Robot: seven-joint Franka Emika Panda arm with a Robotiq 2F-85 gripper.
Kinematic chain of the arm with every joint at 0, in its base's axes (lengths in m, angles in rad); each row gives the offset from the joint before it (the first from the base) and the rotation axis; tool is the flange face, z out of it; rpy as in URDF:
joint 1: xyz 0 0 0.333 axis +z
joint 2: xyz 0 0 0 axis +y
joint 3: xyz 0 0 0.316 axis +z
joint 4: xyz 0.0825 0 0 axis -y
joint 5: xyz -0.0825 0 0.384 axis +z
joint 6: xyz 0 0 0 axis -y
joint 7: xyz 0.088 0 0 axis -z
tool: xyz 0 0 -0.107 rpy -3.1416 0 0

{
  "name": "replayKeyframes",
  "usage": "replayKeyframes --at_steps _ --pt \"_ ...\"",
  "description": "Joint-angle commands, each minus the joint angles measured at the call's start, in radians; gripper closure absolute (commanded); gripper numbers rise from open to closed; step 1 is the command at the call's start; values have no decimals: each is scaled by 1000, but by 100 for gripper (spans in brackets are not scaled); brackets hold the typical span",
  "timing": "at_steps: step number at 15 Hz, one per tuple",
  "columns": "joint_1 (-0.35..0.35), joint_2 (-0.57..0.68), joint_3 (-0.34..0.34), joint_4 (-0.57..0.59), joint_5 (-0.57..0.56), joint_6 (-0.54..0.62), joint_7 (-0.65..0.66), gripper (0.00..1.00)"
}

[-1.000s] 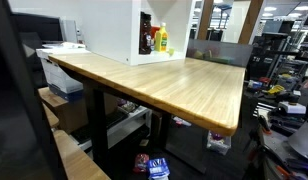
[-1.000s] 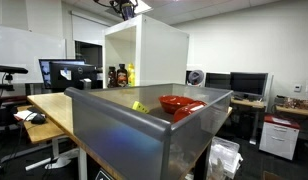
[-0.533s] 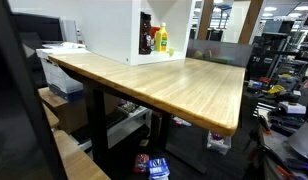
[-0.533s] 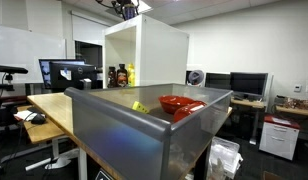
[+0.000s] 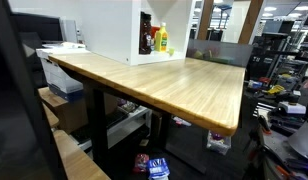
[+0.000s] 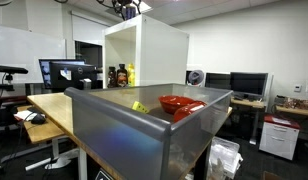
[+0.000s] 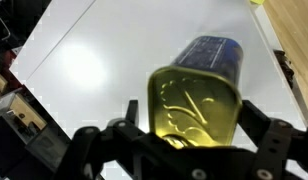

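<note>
Wrist view: the end effector [image 7: 187,110] is open, with its two dark fingers [image 7: 129,110] spread to either side of a tin [image 7: 199,95] and a sliver of gap showing at the one on the picture's left. The tin sits directly between the fingers, on the white top [image 7: 94,60] of a box-like cabinet. Its gold, embossed end with rounded corners faces the camera, and its blue body runs away behind that end, toward the upper right of the picture. The long axis therefore points almost straight along the line of approach, and the fingers bracket the tin's shorter width. I cannot tell for certain whether the tin stands on its far end or leans. In an exterior view the end effector [image 6: 125,8] hangs just above the top of the white cabinet [image 6: 159,55], and the tin is visible beneath it. The cabinet stands at the far end of the wooden desk [image 5: 174,85], with a yellow bottle [image 5: 163,40] and darker bottles in its open side. A grey bin [image 6: 114,120] holding a red bowl [image 6: 179,103] stands close beside it.
</note>
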State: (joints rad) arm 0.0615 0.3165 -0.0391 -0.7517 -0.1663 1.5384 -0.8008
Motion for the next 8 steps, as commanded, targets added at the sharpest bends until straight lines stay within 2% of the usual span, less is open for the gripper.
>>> replayKeyframes --at_steps 1,8 --pt "20 -7 -2 34 -28 -31 9 0" --pt "57 -47 -1 36 -59 9 -5 0"
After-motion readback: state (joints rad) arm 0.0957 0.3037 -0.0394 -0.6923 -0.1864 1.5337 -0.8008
